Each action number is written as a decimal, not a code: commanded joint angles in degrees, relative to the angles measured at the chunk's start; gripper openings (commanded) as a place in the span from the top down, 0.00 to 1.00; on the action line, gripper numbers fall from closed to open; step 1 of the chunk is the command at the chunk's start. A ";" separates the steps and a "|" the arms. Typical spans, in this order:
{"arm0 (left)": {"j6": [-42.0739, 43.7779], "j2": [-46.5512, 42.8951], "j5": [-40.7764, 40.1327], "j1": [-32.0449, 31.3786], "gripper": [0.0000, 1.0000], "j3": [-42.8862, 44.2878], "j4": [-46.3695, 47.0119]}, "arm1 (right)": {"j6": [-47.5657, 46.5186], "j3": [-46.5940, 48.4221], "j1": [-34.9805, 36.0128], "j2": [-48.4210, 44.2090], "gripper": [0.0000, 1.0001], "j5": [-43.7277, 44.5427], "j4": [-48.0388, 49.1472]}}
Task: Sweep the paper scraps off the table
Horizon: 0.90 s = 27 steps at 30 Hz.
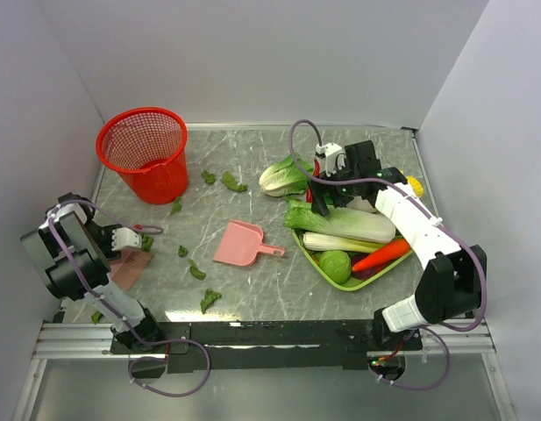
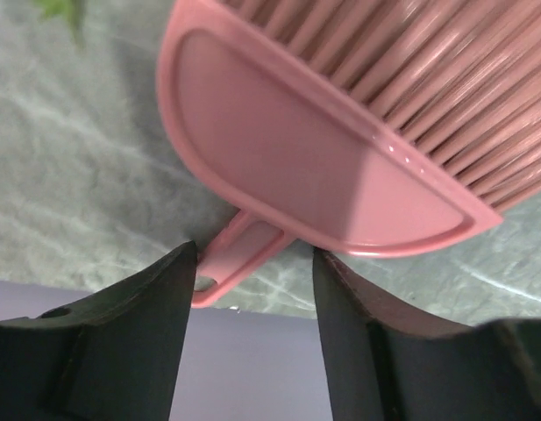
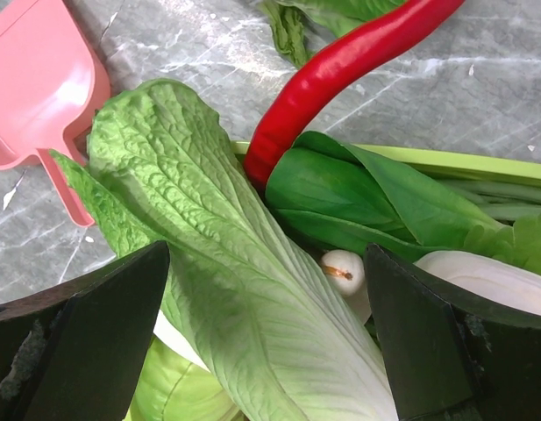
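Several small dark green wrinkly paper scraps point(image 1: 196, 270) lie scattered over the grey-green marbled table point(image 1: 252, 289). One lies just beside the left hand point(image 1: 130, 239), on its right. Three more trail off farther to that hand's right, toward the near edge. Others lie beyond it near a red mesh plastic basket point(image 1: 145, 149), which stands in the far corner on the left hand's side.

The left hand is low at the table's left edge. Its two dark fingers point(image 2: 138, 333) are parted, and the thin handle of a pink plastic hand brush point(image 2: 340, 167) lies in the gap between them. The handle's tip sits close against one finger, with a clear gap to the other, so the hand is open and not clamped. The brush rests on the table just to the right of this hand.

A pink plastic dustpan point(image 1: 239, 244) lies flat on the table between the two hands, well apart from both.

The right hand point(image 1: 321, 203) hangs over a heap of toy vegetables with its fingers point(image 3: 86, 342) spread wide, and it holds nothing. Directly under it is a large pale green wrinkled cabbage leaf point(image 3: 209, 263). A curved red chilli point(image 3: 340, 70) and a dark green leafy vegetable point(image 3: 358, 193) lie just ahead of it. A lime green rectangular tray point(image 1: 316, 263) beneath this hand carries a long pale cabbage point(image 1: 349, 225), an orange carrot point(image 1: 381, 254) and a small round green cabbage point(image 1: 336, 265).
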 commanded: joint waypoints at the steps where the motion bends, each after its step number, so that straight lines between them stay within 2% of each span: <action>1: 16.28 -1.36 1.19 -0.97 0.42 -1.31 -0.70 | -1.28 1.32 1.09 -0.30 0.00 0.59 0.65; 5: 15.22 -1.63 0.50 -1.59 0.47 1.24 -3.60 | -1.36 1.59 1.44 0.05 0.00 0.85 0.82; 15: 16.63 -2.33 -0.91 -1.67 0.71 3.53 -7.47 | -1.89 1.41 2.23 0.23 0.00 1.73 1.18; 16: 16.63 -2.16 -0.91 -1.68 0.70 3.53 -7.56 | -1.98 1.50 2.32 0.32 0.01 1.82 1.18; 20: 16.36 -1.36 -0.91 -1.68 0.40 3.97 -7.91 | -2.33 1.85 2.58 0.49 0.00 2.17 1.26; 23: 17.06 -1.10 -1.00 -1.68 0.37 3.09 -6.16 | -2.42 1.85 2.93 0.49 0.00 2.52 1.26; 27: 18.47 -1.01 0.58 -1.85 0.38 2.12 -3.43 | -2.77 1.77 3.55 0.49 0.00 2.70 0.91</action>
